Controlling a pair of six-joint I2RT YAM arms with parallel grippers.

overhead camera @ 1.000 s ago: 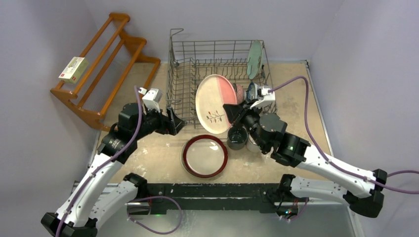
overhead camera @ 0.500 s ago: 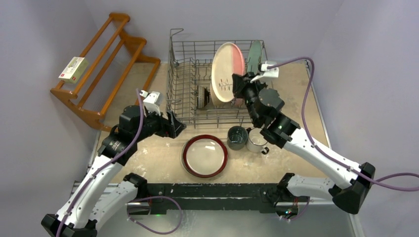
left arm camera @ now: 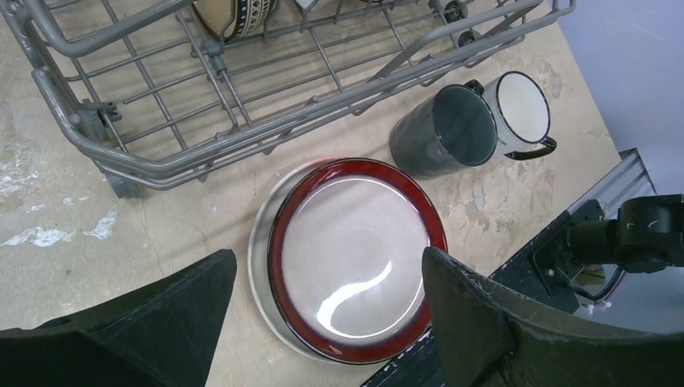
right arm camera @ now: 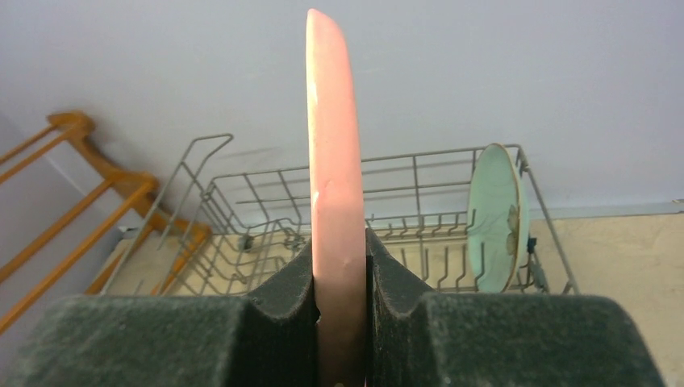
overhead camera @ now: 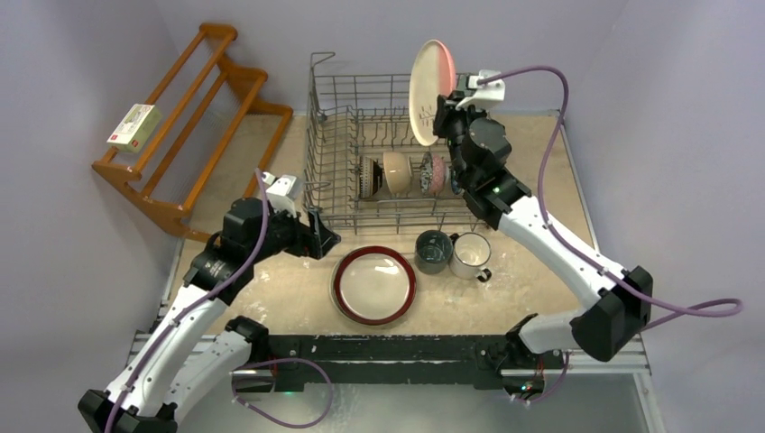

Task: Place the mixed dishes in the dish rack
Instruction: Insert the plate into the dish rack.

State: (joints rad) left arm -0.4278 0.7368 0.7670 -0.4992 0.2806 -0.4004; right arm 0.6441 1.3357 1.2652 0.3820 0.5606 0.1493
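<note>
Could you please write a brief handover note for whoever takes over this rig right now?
Right gripper: fingers shut on the pink-and-white plate, held on edge above the back of the dish rack.
Left gripper: fingers open, empty, near the red-rimmed plate on the table.
Done: mint green plate and four bowls stand in the rack.
To do: slot the held plate, then load the red-rimmed plate, dark teal mug and white mug from the table.
</note>
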